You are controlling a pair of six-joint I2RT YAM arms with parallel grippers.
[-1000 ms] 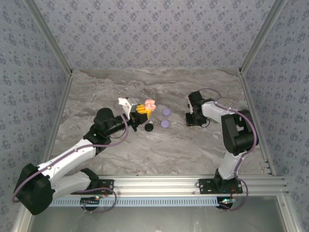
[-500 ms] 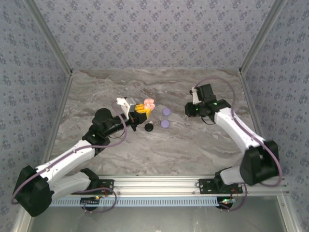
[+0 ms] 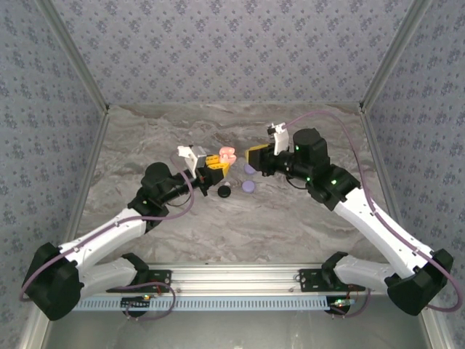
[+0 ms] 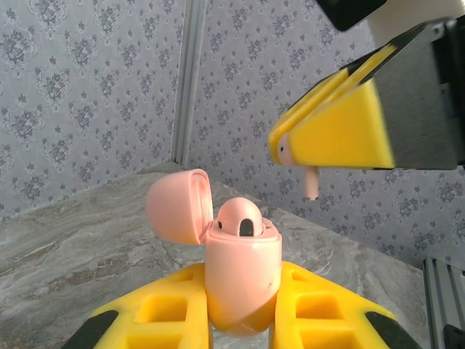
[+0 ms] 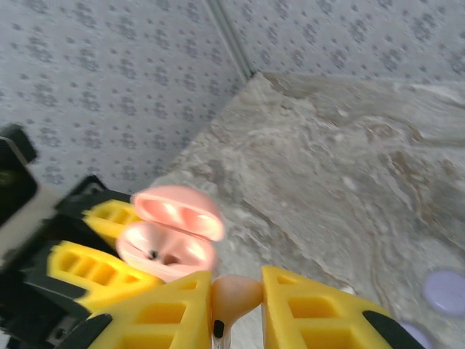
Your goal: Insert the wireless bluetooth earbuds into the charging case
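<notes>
Earbuds occupied two places. One pink earbud [image 5: 234, 297] was pinched by its head between the clenched yellow fingers of the right gripper [image 5: 234, 285], with its stem hanging down. It was near the pink charging case [image 4: 243, 273] but apart from it, above and to one side. A second earbud [image 4: 240, 217] appeared to be seated in one well of the case. The left gripper [image 4: 243, 316] was clamped on the case body, holding it upright with the lid [image 4: 178, 205] flipped open. On the marble table [image 3: 305, 225], a black disc [image 3: 224, 191], a nearer purple disc [image 3: 248, 186] and a farther purple disc [image 3: 249, 169] lay close by the grippers.
</notes>
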